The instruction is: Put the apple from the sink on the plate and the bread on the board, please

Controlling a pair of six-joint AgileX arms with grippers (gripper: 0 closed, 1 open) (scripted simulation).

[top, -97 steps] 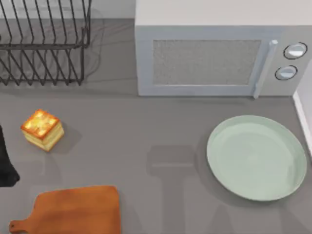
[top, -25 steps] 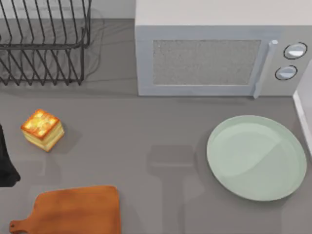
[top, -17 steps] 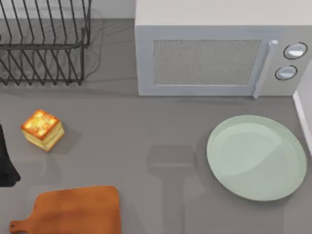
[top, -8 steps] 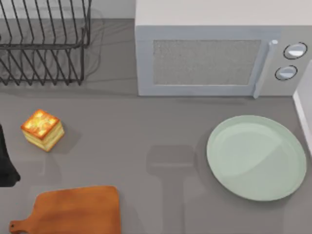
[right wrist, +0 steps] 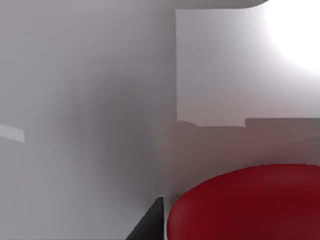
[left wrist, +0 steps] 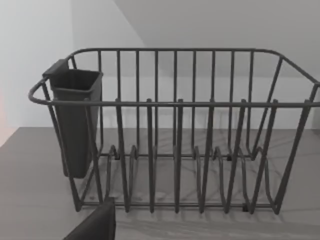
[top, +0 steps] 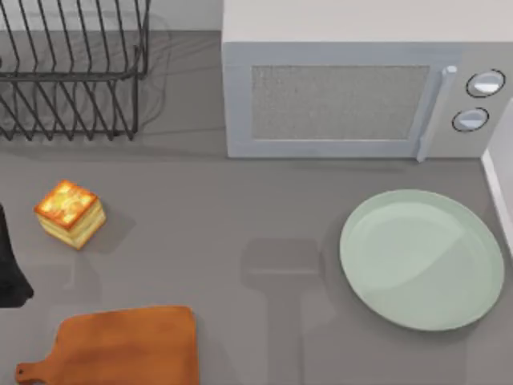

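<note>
The red apple (right wrist: 250, 205) looms close in the right wrist view, lying against the sink's pale walls (right wrist: 90, 110). A dark part of my right gripper (right wrist: 149, 224) sits right beside it; whether it holds the apple is unclear. In the top view the pale green plate (top: 377, 210) lies bare at the right. The bread (top: 70, 212) sits at the left, and the wooden board (top: 120, 345) lies below it at the front edge. My left arm (top: 10, 273) rests at the left edge, beside the bread.
A microwave (top: 361, 88) stands at the back centre and right. A wire dish rack (top: 72, 72) with a dark cup (left wrist: 75, 120) fills the back left. The sink's rim (top: 498, 188) runs along the right edge.
The arm shadow on the table and the sheen on the plate have shifted slightly. Bread, board and plate have stayed put.
</note>
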